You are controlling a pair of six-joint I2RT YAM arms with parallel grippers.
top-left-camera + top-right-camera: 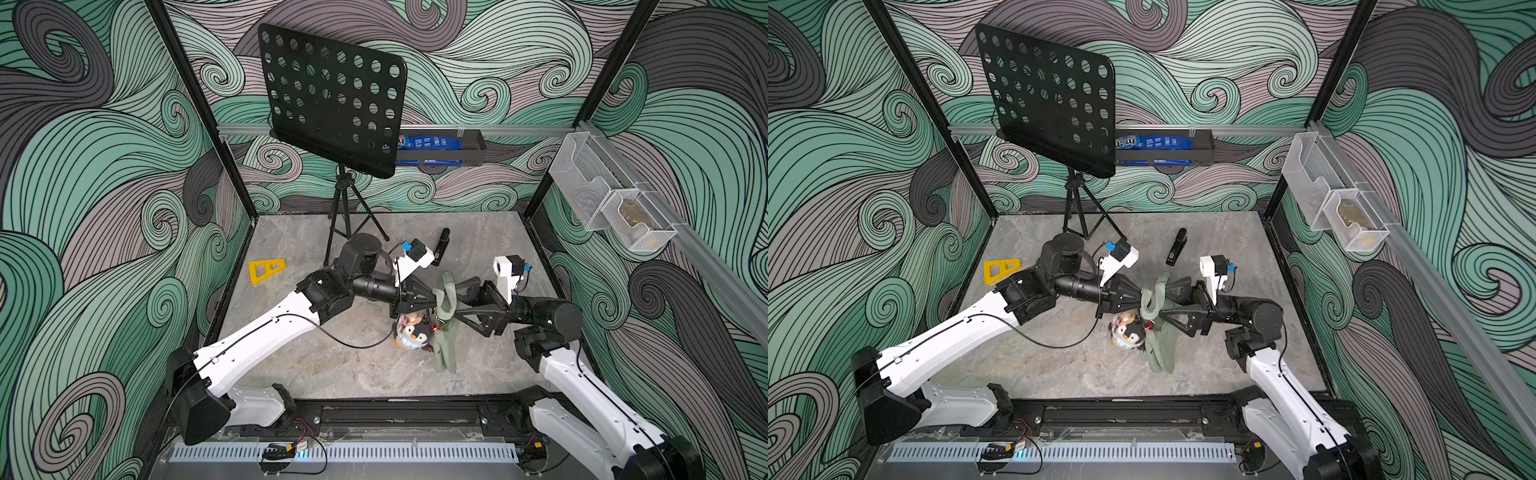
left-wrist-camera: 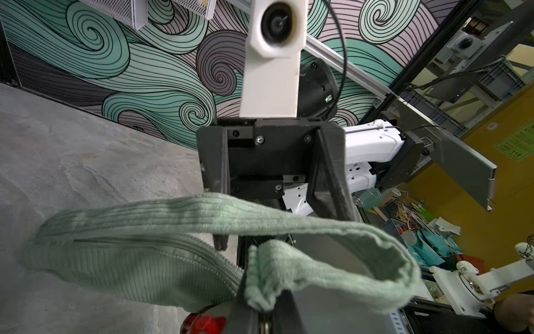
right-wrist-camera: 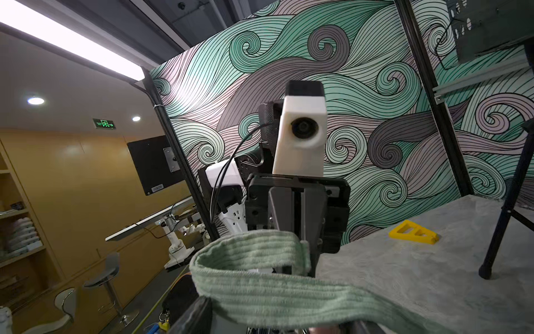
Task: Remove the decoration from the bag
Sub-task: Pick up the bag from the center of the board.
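Bag, one sage-green ribbed shoulder bag, hangs over the middle of the table toward its front edge. Its single strap is pinched in the left tool, whose jaws are clamped tight on a fold of the fabric. Facing it, the right tool stands wide. Its two fingers are spread well apart, and the strap runs across in front of them. Whether the strap touches them cannot be told.

The bag's body trails down from the strap toward the table, zip side showing in the left wrist view. Whether its lower end rests on the surface is unclear.

One penguin plush dangles just beside the bag, below the left tool, with a small red clip between plush and bag.

Two arms reach in from the front rail, one from each corner.

Farther out on the table are one yellow triangle, well apart on the left arm's side, one black stapler behind the tools, and one music stand on a tripod at the rear. The back wall holds one black tray of blue packets, and the side wall holds two clear bins.
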